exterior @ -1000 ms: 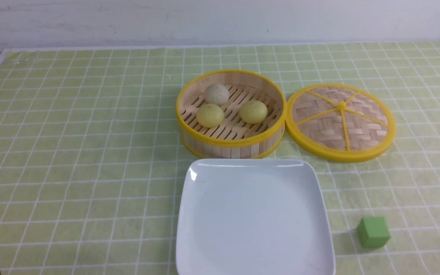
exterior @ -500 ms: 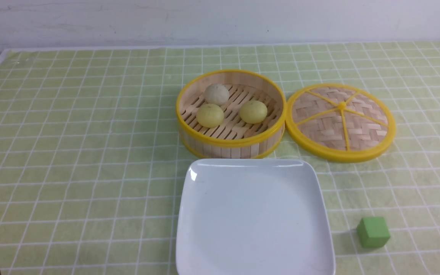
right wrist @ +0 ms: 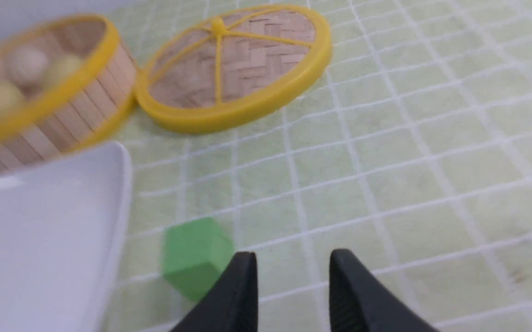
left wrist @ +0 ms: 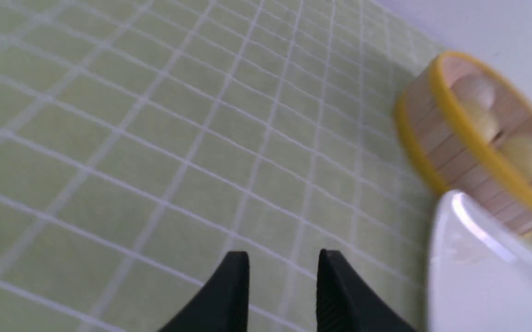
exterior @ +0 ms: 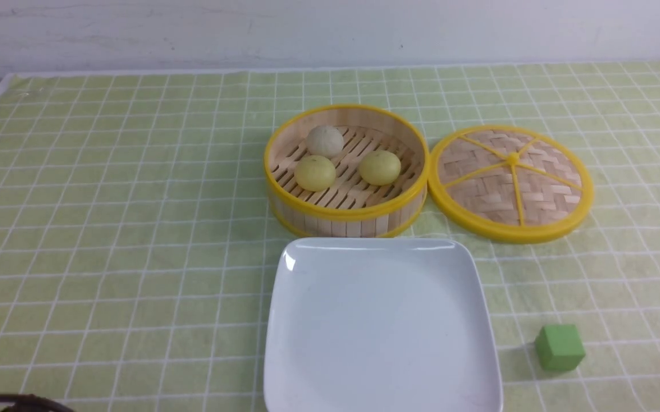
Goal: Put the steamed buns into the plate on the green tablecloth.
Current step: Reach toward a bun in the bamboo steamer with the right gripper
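Observation:
Three steamed buns lie in the round bamboo steamer (exterior: 347, 214): a greyish-beige one (exterior: 325, 141) at the back and two pale yellow ones (exterior: 315, 173) (exterior: 380, 167) in front. The white square plate (exterior: 381, 326) sits empty just in front of the steamer on the green tablecloth (exterior: 106, 229). My left gripper (left wrist: 284, 260) is open and empty over bare cloth, to the left of the plate (left wrist: 478, 286). My right gripper (right wrist: 293, 260) is open and empty over cloth, beside the green cube (right wrist: 194, 256), to the right of the plate (right wrist: 39, 240).
The woven steamer lid (exterior: 510, 183) lies flat to the right of the steamer, touching it. A small green cube (exterior: 559, 347) stands right of the plate. A dark part of my left arm (exterior: 9, 401) shows at the bottom left edge.
A dark part of my left arm has come further into the front view at the bottom left edge. Buns, steamer, lid, plate and cube have not moved.

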Action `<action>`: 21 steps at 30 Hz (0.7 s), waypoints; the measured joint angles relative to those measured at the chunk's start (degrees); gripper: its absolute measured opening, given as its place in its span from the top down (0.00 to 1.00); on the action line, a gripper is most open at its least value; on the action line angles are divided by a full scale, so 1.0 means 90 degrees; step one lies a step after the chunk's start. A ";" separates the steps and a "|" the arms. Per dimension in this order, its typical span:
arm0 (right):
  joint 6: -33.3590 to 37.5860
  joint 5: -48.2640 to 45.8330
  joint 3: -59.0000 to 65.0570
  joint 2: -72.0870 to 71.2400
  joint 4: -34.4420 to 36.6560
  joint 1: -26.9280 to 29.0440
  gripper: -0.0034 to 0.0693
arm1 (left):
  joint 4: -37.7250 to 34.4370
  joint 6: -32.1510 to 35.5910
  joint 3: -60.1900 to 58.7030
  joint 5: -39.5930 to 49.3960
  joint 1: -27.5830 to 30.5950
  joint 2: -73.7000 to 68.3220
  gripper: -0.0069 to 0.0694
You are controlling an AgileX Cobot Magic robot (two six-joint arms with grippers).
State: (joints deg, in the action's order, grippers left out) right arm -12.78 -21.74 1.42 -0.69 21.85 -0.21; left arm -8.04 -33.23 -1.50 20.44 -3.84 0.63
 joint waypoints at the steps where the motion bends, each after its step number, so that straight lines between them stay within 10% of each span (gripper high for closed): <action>1: -0.0305 0.0007 0.0000 0.0000 0.0404 0.0000 0.62 | -0.0424 -0.0387 -0.0007 -0.0006 0.0000 0.0000 0.59; 11: -0.0802 0.0405 -0.0263 0.0000 0.1551 0.0000 0.67 | -0.1333 -0.0863 0.0289 -0.0153 0.0000 0.0000 0.64; 21: 0.0092 -0.1786 -0.3047 0.2747 -0.0890 0.0015 0.97 | -0.0133 0.1077 0.3079 0.2546 -0.0041 -0.1994 0.91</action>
State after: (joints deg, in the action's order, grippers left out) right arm -11.95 -37.81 -26.00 24.04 13.84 -0.08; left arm -9.24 -23.53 26.22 43.35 -4.21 -17.32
